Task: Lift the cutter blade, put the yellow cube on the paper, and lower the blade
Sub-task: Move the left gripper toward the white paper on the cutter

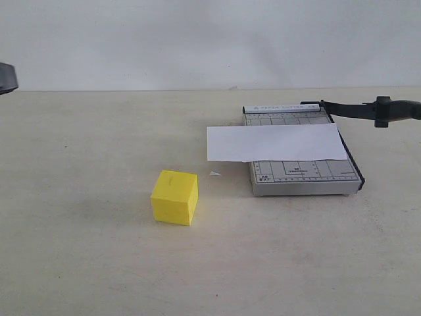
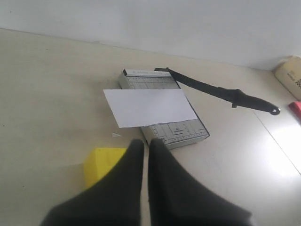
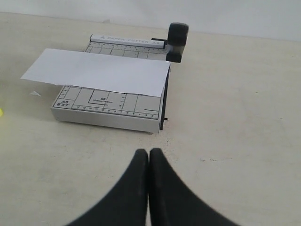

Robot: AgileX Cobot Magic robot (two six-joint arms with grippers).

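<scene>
One yellow cube (image 1: 174, 197), one paper (image 1: 276, 142) and one cutter blade (image 1: 358, 110), pointed toward frame right, are seen. Left fingers (image 2: 131, 183) and right fingers (image 3: 138, 188) are pressed together, empty.

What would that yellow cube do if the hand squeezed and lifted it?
The yellow cube looks matte and foam-like, so it is probably light and slightly squashy. Its flat faces should grip well, and resting flat on the table it seems unlikely to roll.

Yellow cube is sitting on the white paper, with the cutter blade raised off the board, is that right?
Not quite. The yellow cube sits on the bare table, apart from the paper, as the exterior view shows. The cutter blade is indeed raised off the board.
</scene>
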